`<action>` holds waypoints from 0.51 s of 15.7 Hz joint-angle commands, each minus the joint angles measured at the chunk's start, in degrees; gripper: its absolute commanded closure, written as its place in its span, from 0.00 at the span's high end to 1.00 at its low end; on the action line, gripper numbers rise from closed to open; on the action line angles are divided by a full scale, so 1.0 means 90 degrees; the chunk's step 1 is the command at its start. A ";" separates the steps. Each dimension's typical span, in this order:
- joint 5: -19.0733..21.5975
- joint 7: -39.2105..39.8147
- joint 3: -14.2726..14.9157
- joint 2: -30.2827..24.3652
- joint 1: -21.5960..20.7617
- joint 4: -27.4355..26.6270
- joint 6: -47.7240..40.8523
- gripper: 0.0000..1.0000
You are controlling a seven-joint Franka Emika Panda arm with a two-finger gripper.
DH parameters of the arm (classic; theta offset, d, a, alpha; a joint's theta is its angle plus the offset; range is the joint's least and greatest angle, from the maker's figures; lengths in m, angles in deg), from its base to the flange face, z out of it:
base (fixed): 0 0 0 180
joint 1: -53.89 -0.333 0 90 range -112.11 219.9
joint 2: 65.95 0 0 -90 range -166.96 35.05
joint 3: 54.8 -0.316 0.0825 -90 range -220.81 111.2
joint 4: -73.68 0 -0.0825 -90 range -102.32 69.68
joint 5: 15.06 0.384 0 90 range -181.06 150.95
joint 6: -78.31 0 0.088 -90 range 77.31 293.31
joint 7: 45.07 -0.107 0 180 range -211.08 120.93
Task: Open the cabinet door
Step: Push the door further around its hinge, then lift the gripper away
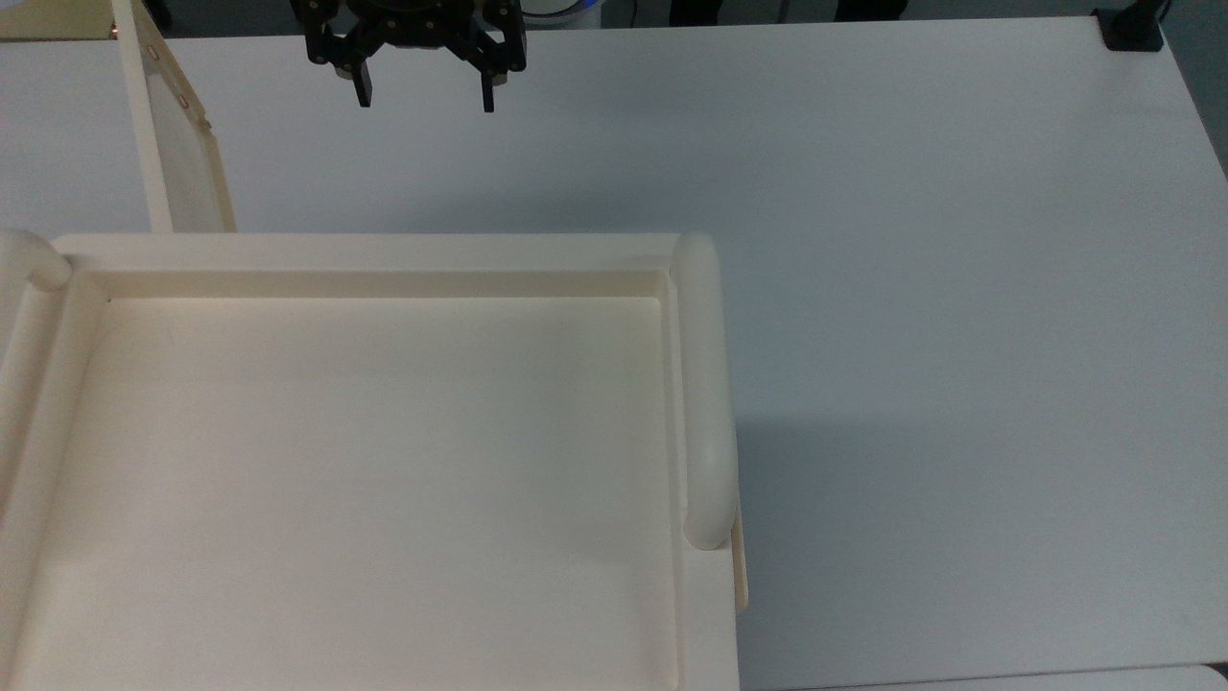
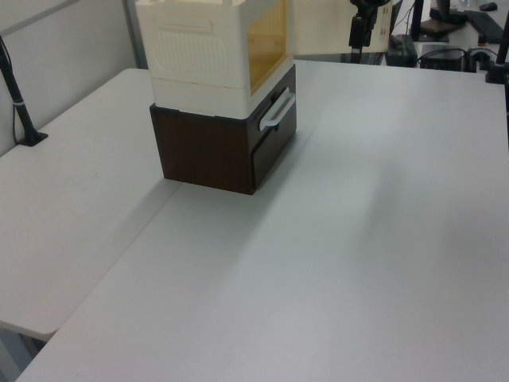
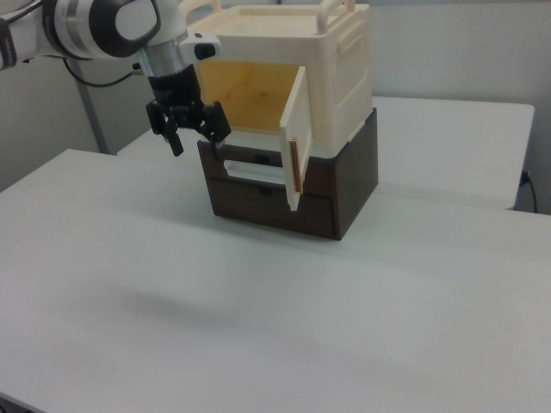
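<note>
The cabinet (image 3: pixel 336 60) is a cream-white unit with a tray-like top (image 1: pixel 384 259), standing on a dark brown base. Its cabinet door (image 3: pixel 295 151) hangs swung wide open, showing the yellow inside (image 3: pixel 245 99). In the top view the cabinet door (image 1: pixel 177 144) sticks out edge-on from the cabinet's far left corner. My black gripper (image 1: pixel 425 103) hovers open above the table, to the top view's right of the door and apart from it, holding nothing. In the right view the gripper (image 3: pixel 196 139) hangs in front of the cabinet's opening. The left view has the gripper (image 2: pixel 358 36) in front of the door (image 2: pixel 326 28).
The dark brown base (image 2: pixel 215 147) carries a drawer with a pale handle (image 2: pixel 274 111). The white table (image 1: pixel 959 288) stretches wide to the top view's right. A black clamp (image 1: pixel 1132 29) sits at the far right corner, and a black post (image 2: pixel 20 103) stands at the left view's left.
</note>
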 commanded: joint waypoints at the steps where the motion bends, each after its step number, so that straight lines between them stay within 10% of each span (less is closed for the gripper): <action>1: -0.0099 -0.0167 0.0010 -0.0367 -0.0070 -0.0410 -0.0080 1.00; 8: -0.0099 -0.0167 0.0001 -0.0308 -0.0060 -0.0390 -0.0178 1.00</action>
